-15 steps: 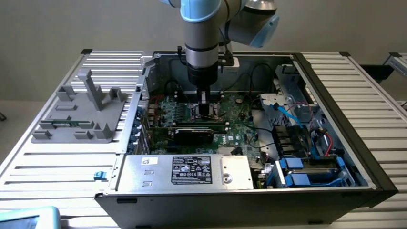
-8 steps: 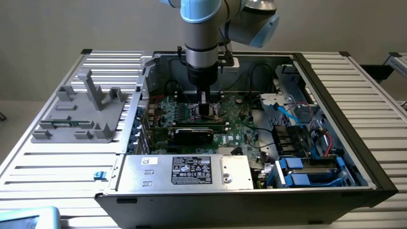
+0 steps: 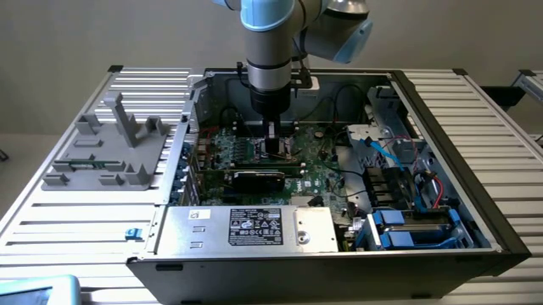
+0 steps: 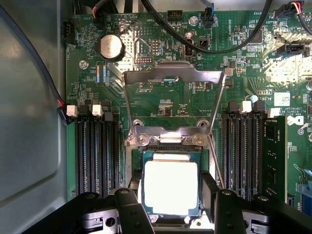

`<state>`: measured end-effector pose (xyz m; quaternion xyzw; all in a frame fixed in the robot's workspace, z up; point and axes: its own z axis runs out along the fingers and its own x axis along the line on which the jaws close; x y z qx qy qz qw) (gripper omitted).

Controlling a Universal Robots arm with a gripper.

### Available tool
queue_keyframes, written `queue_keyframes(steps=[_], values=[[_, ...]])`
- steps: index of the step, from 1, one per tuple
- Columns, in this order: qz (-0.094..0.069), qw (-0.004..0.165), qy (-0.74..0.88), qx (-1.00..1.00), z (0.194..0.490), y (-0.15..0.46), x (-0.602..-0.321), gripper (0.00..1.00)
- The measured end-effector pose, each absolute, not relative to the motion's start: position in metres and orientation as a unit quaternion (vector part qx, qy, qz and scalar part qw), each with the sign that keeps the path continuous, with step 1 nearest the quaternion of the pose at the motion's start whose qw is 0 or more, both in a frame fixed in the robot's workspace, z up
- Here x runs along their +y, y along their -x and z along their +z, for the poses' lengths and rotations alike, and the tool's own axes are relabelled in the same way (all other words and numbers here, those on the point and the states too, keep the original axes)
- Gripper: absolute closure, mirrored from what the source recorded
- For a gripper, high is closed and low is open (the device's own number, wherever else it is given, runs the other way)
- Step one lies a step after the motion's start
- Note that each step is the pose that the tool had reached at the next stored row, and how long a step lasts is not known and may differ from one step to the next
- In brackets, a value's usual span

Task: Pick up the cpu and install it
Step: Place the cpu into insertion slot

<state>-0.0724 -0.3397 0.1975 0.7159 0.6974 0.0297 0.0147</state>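
Observation:
The cpu (image 4: 170,187), a flat square chip with a bright silver top, sits between the two black fingers (image 4: 136,184) of my gripper (image 4: 172,185). The fingers press against its two opposite sides. It is right over the socket (image 4: 168,140) on the green motherboard, and I cannot tell whether it rests in the socket or hangs just above it. The socket's metal load plate (image 4: 173,75) stands swung open beyond it. In the exterior view the gripper (image 3: 273,149) reaches straight down into the open computer case (image 3: 462,159).
Rows of black memory slots (image 4: 95,151) flank the socket on both sides. Black cables (image 4: 195,41) loop over the board near a coin battery (image 4: 111,47). A black card (image 3: 259,179) lies close to the gripper. A grey fixture (image 3: 110,146) stands at the exterior view's left.

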Motion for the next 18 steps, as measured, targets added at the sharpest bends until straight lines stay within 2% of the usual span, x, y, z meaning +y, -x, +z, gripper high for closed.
queue_keyframes(steps=[18], values=[[0.031, 0.016, -0.716, 0.697, 0.1960, 0.0727, -0.3400, 0.44]])
